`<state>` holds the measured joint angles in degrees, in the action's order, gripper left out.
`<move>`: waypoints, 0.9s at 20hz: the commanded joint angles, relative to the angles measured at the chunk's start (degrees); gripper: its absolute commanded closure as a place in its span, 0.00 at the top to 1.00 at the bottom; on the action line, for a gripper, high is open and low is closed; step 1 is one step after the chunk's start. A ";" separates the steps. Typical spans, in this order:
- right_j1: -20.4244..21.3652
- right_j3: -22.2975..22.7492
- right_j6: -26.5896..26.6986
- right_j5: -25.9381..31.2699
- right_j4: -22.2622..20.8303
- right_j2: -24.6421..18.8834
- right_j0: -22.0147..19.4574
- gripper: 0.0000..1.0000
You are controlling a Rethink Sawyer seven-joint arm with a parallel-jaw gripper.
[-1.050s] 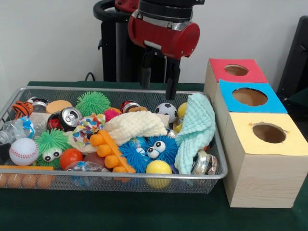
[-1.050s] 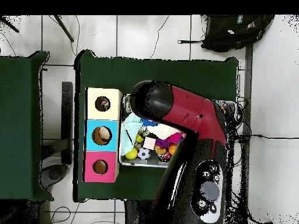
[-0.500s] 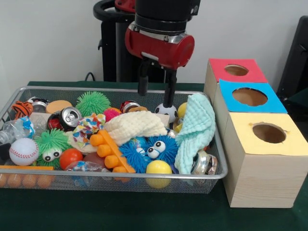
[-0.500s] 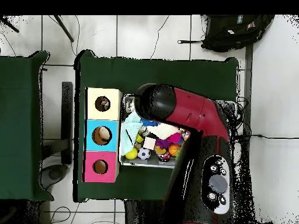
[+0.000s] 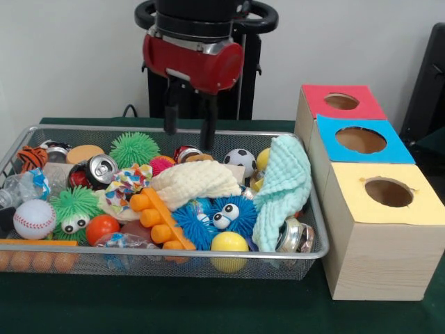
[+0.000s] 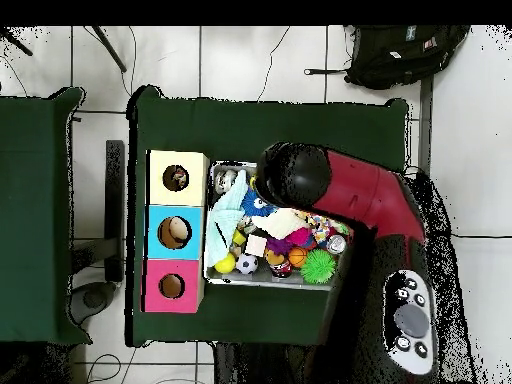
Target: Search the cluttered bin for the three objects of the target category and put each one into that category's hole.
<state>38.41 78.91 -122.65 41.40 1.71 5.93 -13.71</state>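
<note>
While the hand (image 5: pixel 188 136) hangs open and empty above the bin's (image 5: pixel 28 131) front, the soccer ball (image 5: pixel 240 159) sits w/ clutter: light, hard, slick; grip across its middle.

We are seeing the red and black arm (image 6: pixel 340 205) reaching across the bin (image 6: pixel 275 283), hiding much of the clutter. Beside the bin is sitting a box (image 6: pixel 177 231) showing 3 holes: cream, blue and pink.

A dark backpack (image 6: pixel 402 52), apparently, is seen on the tiled floor (image 6: pixel 250 60) beyond the green-covered table (image 6: pixel 270 125).
</note>
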 commanded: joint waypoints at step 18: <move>-3.53 10.34 13.13 -2.52 -9.40 -19.12 -12.59 1.00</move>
<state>38.18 80.13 -122.65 41.36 -4.86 -3.69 -23.97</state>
